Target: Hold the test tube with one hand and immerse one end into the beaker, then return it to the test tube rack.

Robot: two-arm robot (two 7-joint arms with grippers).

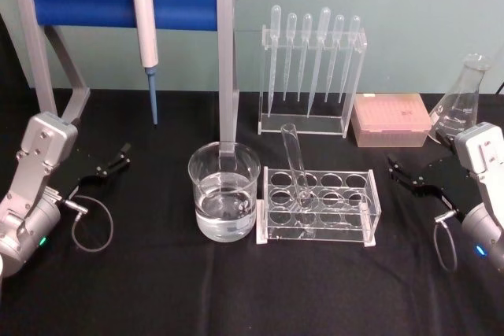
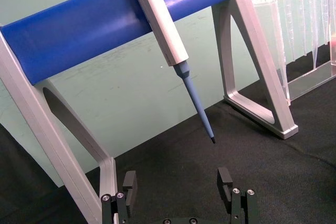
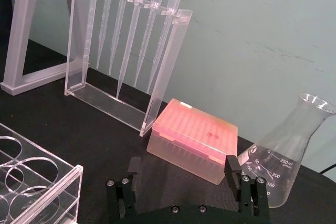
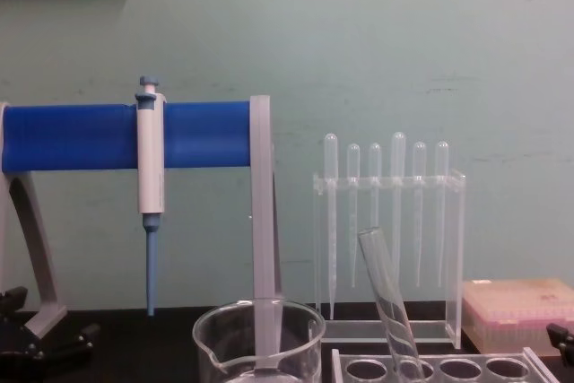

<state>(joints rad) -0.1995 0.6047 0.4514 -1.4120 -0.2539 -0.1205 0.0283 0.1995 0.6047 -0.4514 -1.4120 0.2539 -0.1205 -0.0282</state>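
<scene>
The test tube leans ungrasped in the rack, centre frame. The left gripper and right gripper sit at the side edges, spread wide and empty. Next, one must reach inward.

The beaker stands near the middle of the table, with the test tube rack just beside it on the right. The test tube leans tilted in a hole in the rack's left half. Behind the beaker stands a frame, and a pipettor hangs from its bar. Behind the rack is a pipette stand. Right of that stand sits a tip box, then a flask. The left gripper sits far left and the right gripper far right, both well apart from the rack.
</scene>
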